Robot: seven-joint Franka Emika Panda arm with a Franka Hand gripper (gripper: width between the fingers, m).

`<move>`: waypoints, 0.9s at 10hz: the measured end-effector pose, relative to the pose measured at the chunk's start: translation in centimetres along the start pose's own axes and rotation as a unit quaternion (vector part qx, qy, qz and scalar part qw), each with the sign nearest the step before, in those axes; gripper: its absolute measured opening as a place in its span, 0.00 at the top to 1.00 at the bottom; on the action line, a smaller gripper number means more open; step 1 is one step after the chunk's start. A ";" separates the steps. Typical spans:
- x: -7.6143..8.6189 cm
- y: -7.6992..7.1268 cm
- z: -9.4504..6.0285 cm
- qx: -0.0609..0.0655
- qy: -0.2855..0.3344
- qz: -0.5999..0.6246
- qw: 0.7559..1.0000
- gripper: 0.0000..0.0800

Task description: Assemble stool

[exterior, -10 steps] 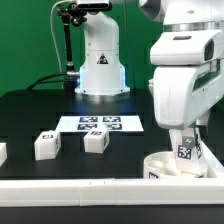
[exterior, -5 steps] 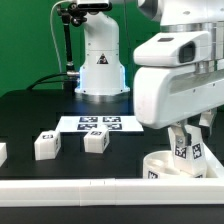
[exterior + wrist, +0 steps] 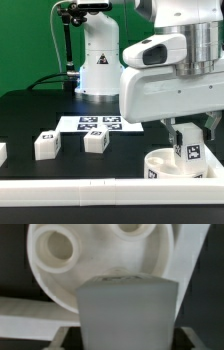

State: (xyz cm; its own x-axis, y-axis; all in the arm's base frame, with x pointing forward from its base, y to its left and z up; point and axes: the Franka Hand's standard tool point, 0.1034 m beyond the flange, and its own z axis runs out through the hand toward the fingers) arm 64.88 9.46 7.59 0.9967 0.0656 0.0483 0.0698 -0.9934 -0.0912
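Note:
The round white seat disc [image 3: 165, 164] lies at the exterior view's right, near the front rail. My gripper [image 3: 187, 143] is shut on a white tagged leg block [image 3: 187, 152] and holds it upright over the disc. I cannot tell whether its lower end touches the disc. In the wrist view the leg block [image 3: 128, 308] fills the space between my fingers [image 3: 66, 339], and the seat disc [image 3: 100, 263] lies beyond it with two round holes showing. Two loose leg blocks [image 3: 45, 145] [image 3: 95, 141] stand on the black table, and a third [image 3: 2, 152] is cut off by the left edge.
The marker board [image 3: 100, 124] lies flat behind the loose blocks. A long white border rail [image 3: 90, 196] runs along the front edge. The robot's base [image 3: 100, 60] stands at the back. The arm's large white body hangs over the exterior view's right.
The arm's white wrist body has swung toward the exterior view's left and turned. The held leg block has stayed over the seat disc, and the loose blocks have not moved.

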 end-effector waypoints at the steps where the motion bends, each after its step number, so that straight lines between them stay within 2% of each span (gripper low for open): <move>1: 0.0 0.0 0.0 0.000 0.000 0.034 0.999 0.58; 5: 0.0 -0.1 0.0 0.003 0.000 0.170 0.986 0.58; 7: 0.0 -0.5 0.1 0.004 0.001 0.248 0.969 0.58; 9: -0.2 -0.7 0.2 0.005 0.001 0.357 0.934 0.58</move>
State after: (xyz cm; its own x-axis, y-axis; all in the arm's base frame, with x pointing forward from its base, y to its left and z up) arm 64.63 10.13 7.41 0.7898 -0.6129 -0.0257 -0.6116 -0.7835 -0.1102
